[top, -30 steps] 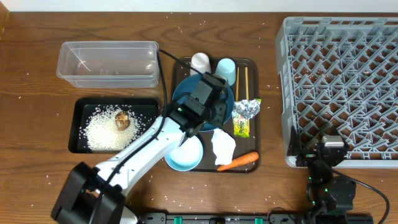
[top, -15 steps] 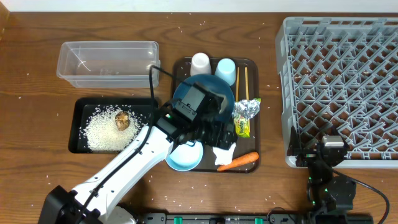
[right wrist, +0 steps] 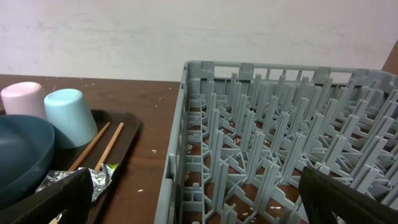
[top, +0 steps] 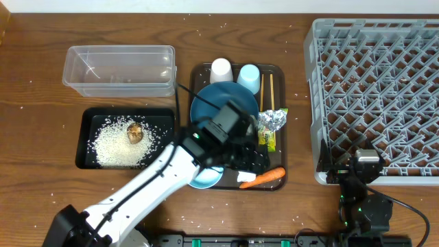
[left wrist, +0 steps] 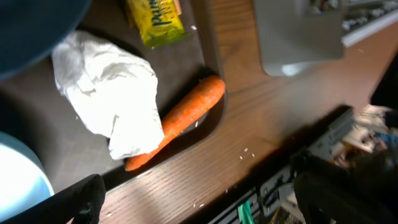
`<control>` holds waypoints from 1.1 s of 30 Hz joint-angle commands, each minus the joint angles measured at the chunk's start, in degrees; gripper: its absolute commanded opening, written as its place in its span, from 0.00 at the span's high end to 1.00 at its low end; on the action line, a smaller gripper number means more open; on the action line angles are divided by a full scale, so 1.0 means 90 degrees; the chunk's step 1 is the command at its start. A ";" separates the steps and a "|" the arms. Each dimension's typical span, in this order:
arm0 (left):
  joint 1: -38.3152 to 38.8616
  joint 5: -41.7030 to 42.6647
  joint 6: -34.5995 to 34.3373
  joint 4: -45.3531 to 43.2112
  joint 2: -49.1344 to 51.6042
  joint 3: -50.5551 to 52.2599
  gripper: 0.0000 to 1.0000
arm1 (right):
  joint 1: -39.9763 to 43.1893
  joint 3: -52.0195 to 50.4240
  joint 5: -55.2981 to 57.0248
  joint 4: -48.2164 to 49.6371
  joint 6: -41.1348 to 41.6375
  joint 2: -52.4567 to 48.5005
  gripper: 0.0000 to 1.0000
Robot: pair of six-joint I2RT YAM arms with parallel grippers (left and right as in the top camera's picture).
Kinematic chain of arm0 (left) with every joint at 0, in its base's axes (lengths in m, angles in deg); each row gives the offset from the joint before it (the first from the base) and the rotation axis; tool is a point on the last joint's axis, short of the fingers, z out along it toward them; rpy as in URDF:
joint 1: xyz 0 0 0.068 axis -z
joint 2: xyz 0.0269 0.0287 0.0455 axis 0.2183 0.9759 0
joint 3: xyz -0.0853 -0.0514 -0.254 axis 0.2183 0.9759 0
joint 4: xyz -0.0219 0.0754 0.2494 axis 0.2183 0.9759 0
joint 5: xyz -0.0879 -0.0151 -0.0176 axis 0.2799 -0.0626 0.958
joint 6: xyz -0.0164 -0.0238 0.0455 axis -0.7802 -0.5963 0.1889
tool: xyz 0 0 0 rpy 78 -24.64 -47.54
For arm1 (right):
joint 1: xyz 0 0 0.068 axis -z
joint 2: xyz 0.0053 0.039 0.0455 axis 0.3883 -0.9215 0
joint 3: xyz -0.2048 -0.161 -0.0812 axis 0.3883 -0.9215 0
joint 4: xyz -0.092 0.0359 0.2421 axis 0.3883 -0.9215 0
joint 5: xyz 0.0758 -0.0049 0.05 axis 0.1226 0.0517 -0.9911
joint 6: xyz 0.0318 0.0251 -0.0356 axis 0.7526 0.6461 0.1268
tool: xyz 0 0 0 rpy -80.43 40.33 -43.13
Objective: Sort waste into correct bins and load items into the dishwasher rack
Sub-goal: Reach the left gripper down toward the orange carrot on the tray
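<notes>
My left gripper (top: pixel 251 162) hangs open over the front right of the brown tray (top: pixel 278 84), empty. Just beyond its fingertips (left wrist: pixel 82 196) lie the crumpled white napkin (left wrist: pixel 115 102) and the orange carrot (left wrist: pixel 183 115), with the green-yellow wrapper (left wrist: pixel 155 22) farther off. Silver foil (top: pixel 272 121), the dark-blue plate (top: pixel 219 103), the light-blue bowl (top: pixel 201 178), a white cup (top: pixel 221 67), a light-blue cup (top: pixel 249 74) and chopsticks (top: pixel 267 89) share that tray. My right gripper (top: pixel 363 166) stands open at the grey rack's (top: pixel 312 103) front edge.
The black tray (top: pixel 81 137) at the left holds rice (top: pixel 113 145) and a brown lump (top: pixel 134 132). A clear tub (top: pixel 120 68) sits behind it. Loose rice grains dot the wooden table. The left arm crosses the table from the front left.
My left gripper has opened and swung from above the dark-blue plate toward the tray's front right, now covering the napkin from above. The right arm has not moved.
</notes>
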 commanded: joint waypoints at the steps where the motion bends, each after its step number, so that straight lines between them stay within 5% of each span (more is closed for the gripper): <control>1: 0.0403 -0.1098 -0.1022 0.0024 0.0061 -0.0066 0.02 | -0.0029 -0.0010 0.0015 -0.0024 -0.0051 0.0039 0.01; 11: 0.1231 -0.1785 -0.0889 -0.0049 0.0335 -0.0066 0.02 | -0.0029 -0.0010 0.0015 -0.0024 -0.0051 0.0039 0.01; 18: 0.1666 -0.1702 0.1695 -0.0044 0.0335 -0.0066 0.02 | -0.0029 -0.0010 0.0015 -0.0024 -0.0053 0.0039 0.01; 26: 0.1751 -0.3123 0.2453 -0.0316 0.0559 -0.0066 0.02 | -0.0029 -0.0010 0.0015 -0.0024 -0.0051 0.0039 0.01; 33: 0.1756 -0.3145 0.3215 -0.0500 0.1001 -0.0066 0.02 | -0.0029 -0.0010 0.0015 -0.0027 -0.0053 0.0039 0.01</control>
